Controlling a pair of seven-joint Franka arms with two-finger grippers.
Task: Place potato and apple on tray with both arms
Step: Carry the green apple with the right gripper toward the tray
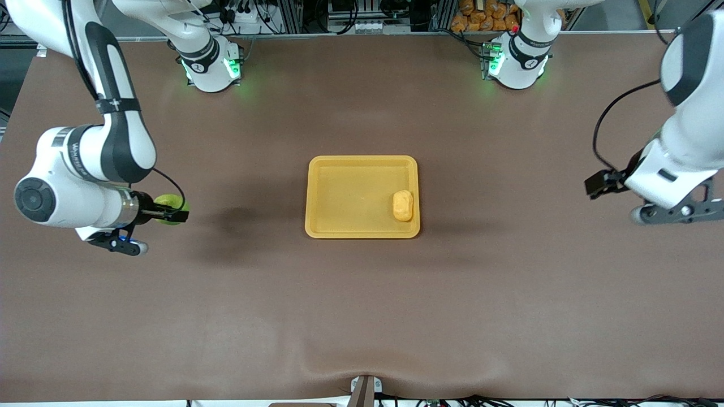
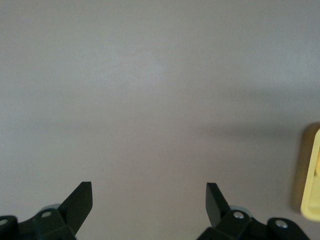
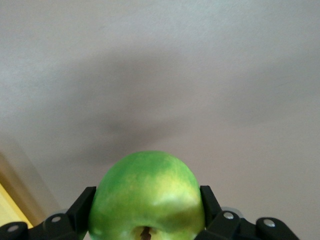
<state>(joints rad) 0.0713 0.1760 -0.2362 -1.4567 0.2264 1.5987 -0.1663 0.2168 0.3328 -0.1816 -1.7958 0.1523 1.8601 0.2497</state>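
Note:
The yellow tray [image 1: 362, 160] lies in the middle of the table. The yellow-orange potato [image 1: 403, 206] lies in the tray, by the rim toward the left arm's end. My right gripper [image 1: 174, 212] is shut on the green apple [image 1: 166, 202] and holds it above the table toward the right arm's end, beside the tray. In the right wrist view the apple [image 3: 147, 192] sits between the fingers [image 3: 82, 202], stem dimple showing. My left gripper [image 1: 595, 185] is open and empty above the table at the left arm's end; its view shows spread fingertips [image 2: 80, 197] over bare table.
The tray's edge shows in the left wrist view [image 2: 312, 175], and a corner of it in the right wrist view [image 3: 7, 207]. The brown table [image 1: 362, 316] spreads wide around the tray. The arm bases [image 1: 212, 65] stand along the table's edge farthest from the front camera.

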